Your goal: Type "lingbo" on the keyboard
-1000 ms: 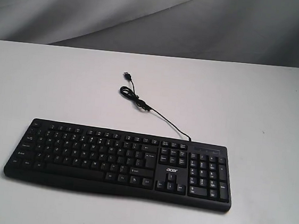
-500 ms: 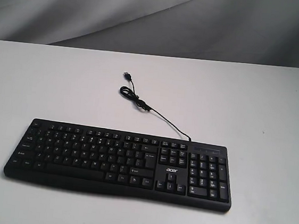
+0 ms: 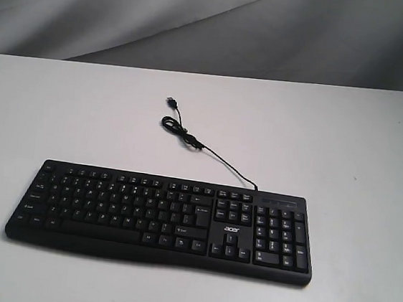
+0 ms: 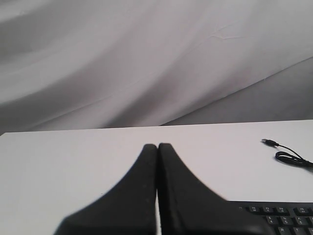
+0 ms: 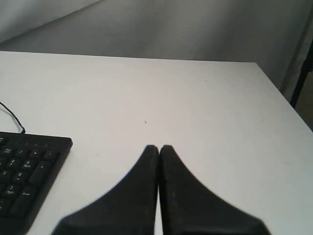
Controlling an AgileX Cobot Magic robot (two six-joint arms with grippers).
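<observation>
The long black keyboard (image 3: 162, 219) lies flat on the white table (image 3: 345, 152) near its front, number pad to the right, with a small white logo. Its thin black cable (image 3: 205, 148) curls toward the back and ends in a loose USB plug (image 3: 171, 102). Neither arm shows in the exterior view. In the left wrist view my left gripper (image 4: 157, 146) is shut and empty, with a corner of the keyboard (image 4: 279, 218) beside it. My right gripper (image 5: 159, 147) is shut on nothing too, over bare table, apart from the keyboard's number-pad end (image 5: 27, 174).
A grey cloth backdrop (image 3: 215, 22) hangs behind the table. The table's right edge (image 5: 286, 103) shows in the right wrist view, with a dark stand leg (image 5: 303, 73) past it.
</observation>
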